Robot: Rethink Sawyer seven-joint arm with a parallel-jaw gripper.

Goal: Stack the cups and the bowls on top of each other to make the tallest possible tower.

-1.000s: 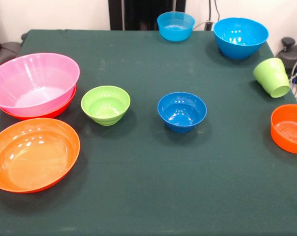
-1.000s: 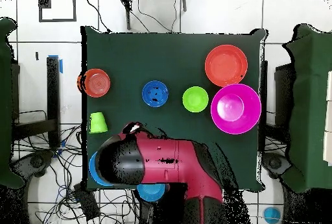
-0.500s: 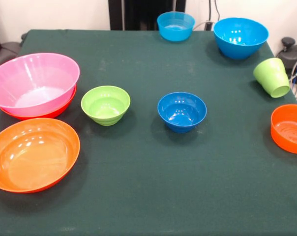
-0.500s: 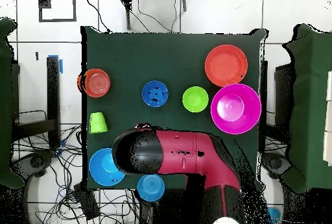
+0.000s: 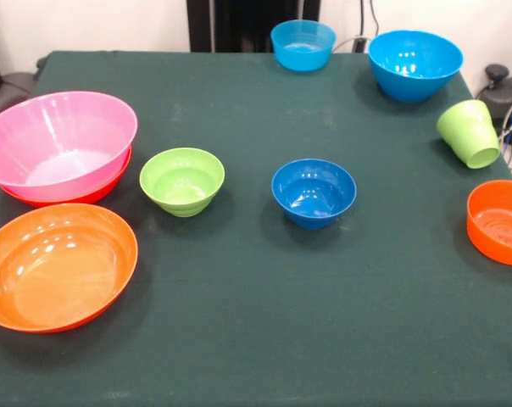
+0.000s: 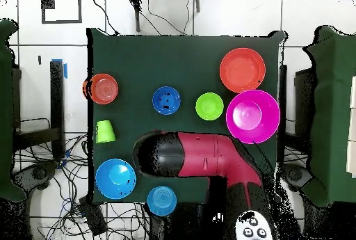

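The big pink bowl (image 5: 61,136) (image 6: 252,116) sits nested in a wide red bowl (image 5: 95,193) at the table's left in the front view. A wide orange bowl (image 5: 57,267) (image 6: 242,69) stands in front of that pair. Mid-table are the small lime green bowl (image 5: 182,180) and the dark blue bowl (image 5: 314,191). Two sky blue bowls (image 5: 414,64) (image 5: 303,42) stand at the far edge. The lime green cup (image 5: 470,133) (image 6: 105,131) lies tilted at the right, near the smaller orange bowl (image 5: 500,222). Only my red and black arm (image 6: 201,159) shows, from overhead; the gripper is hidden.
The dark green table (image 5: 256,322) ends close to the orange bowls on both sides in the front view. Cables (image 6: 76,181) lie on the floor beside the table in the overhead view.
In the overhead view my arm has swung to the right, uncovering the big sky blue bowl. The bowls and the cup have not moved.
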